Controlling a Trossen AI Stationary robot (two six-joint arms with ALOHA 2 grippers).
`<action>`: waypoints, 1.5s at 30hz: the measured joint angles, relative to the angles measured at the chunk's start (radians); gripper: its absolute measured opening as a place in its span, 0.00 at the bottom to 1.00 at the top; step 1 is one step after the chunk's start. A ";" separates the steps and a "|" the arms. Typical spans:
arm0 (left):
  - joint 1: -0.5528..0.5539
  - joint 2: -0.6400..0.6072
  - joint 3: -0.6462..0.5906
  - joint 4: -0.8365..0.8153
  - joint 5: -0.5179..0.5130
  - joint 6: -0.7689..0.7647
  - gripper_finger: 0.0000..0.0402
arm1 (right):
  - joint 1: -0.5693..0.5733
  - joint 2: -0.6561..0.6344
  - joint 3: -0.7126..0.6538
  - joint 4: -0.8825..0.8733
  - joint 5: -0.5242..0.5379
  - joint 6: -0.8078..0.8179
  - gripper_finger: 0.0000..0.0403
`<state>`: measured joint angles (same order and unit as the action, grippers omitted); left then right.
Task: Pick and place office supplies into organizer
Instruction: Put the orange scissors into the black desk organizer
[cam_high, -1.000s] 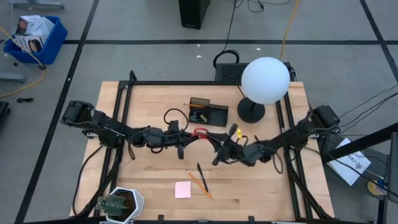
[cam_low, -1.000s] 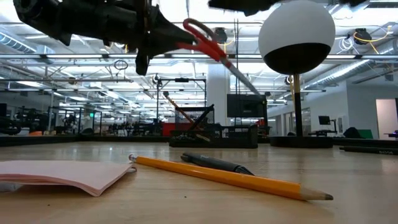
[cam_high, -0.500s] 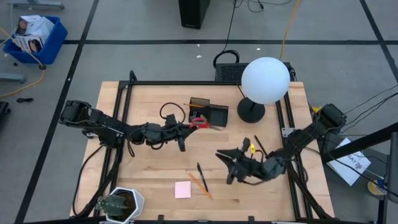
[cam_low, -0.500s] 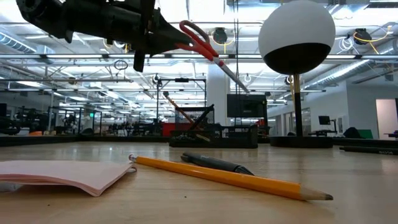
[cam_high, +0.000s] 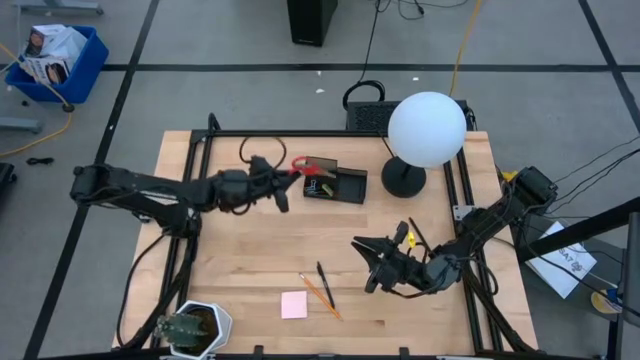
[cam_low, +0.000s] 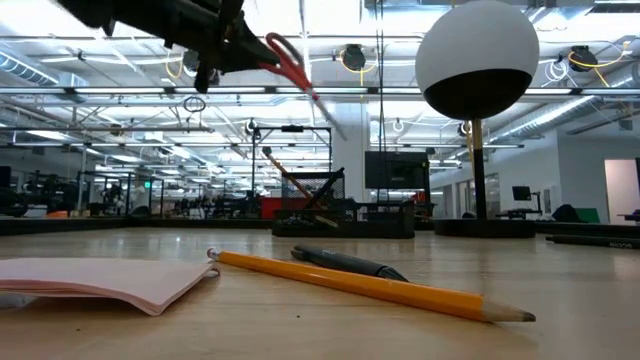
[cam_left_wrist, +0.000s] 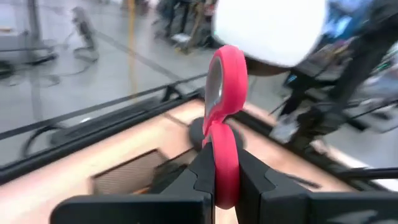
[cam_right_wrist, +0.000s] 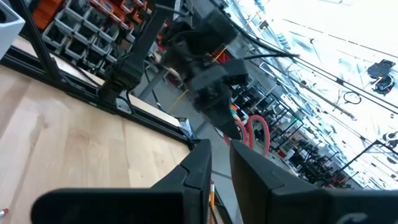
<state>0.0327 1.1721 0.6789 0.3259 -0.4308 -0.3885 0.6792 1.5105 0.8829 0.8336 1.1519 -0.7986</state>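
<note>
Clamped on the red handle of the scissors (cam_left_wrist: 222, 134), the jaws of the left gripper (cam_high: 283, 180) were almost fully closed, with a dark finger pressed against each side of the loop. That gripper was held high above the table (cam_high: 250, 250), and in the low view the scissors (cam_low: 290, 62) hung from it with the blades slanting downward and away. Just ahead of those jaws, at the back of the table, sat the black organizer (cam_high: 335, 181), and the red handles (cam_high: 300, 164) showed at its near end from above. Past the organizer, beyond the jaws, stood a lamp with a white globe (cam_high: 427, 128) on a round black base.

Jaws of the right gripper (cam_high: 371, 262) were narrowly parted with nothing between them; its dark fingers (cam_right_wrist: 198, 163) showed a thin gap in the wrist view. That gripper hung over the table's right half, well apart from the left one.

Toward the table's front edge, between the two grippers and nearer the right one, lay a black pen (cam_high: 322, 279) and an orange pencil (cam_high: 320, 295) side by side. A small pink sticky-note pad (cam_high: 294, 305) lay just beside them. At the front left corner stood a white pot with a plant (cam_high: 190, 328).
</note>
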 joint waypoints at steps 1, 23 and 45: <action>0.013 -0.005 0.027 -0.055 0.000 0.001 0.07 | 0.000 0.000 0.000 0.000 0.000 0.000 0.12; 0.221 0.110 0.406 -0.595 0.170 -0.021 0.07 | -0.005 0.000 0.000 0.000 0.000 0.000 0.12; 0.274 0.379 0.409 -0.581 0.265 -0.039 0.09 | -0.005 0.000 0.000 -0.002 0.002 0.019 0.12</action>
<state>0.3063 1.5506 1.0882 -0.2551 -0.1660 -0.4277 0.6743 1.5108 0.8829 0.8321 1.1534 -0.7792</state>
